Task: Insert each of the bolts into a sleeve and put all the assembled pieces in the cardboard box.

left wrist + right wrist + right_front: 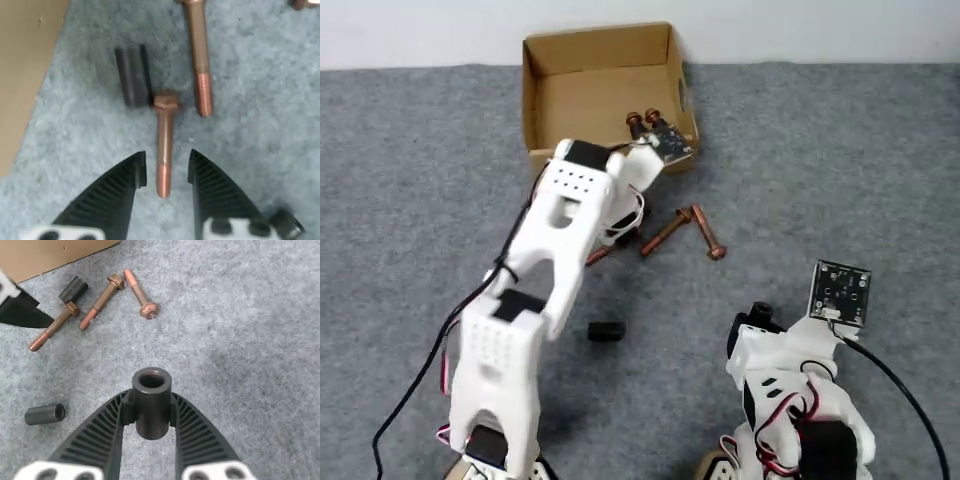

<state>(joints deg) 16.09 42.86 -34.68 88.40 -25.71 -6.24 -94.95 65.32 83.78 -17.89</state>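
A: Surface and surroundings?
B: Everything is set on a counter [840, 160] covered in grey short-pile felt. A pale strip [420, 30] is seen beyond its far edge.

A: Big items?
B: At the far side the cardboard box [600, 95] is placed, brown and open-topped. Two copper-coloured ends [644, 121] are seen just inside its right wall; what they belong to cannot be told. The white left arm [555, 250] is stretched toward the box. The right arm [800, 400] is folded at the near edge.

A: Claws?
B: Low over the felt, the left claw [166, 167] is partly open. The threaded end of the first bolt [164, 145] is straddled by its jaws, and no contact is seen. The right claw [151, 412] is closed on the held sleeve [151, 382], stood upright with its bore toward the camera.

A: Parts?
B: Three bolts are laid on the felt in front of the box: copper-coloured, with flanged hex heads and threaded tips. Just beside the first, the second bolt [199, 60] is laid roughly parallel. The third bolt [140, 292] is angled away, its tip near the second's head. The sleeves are short black tubes. The sleeve by the box [133, 75] is laid with one end at the first bolt's head, seemingly touching. Well apart from the bolts, the loose sleeve [606, 331] is laid on its side beside the left arm.
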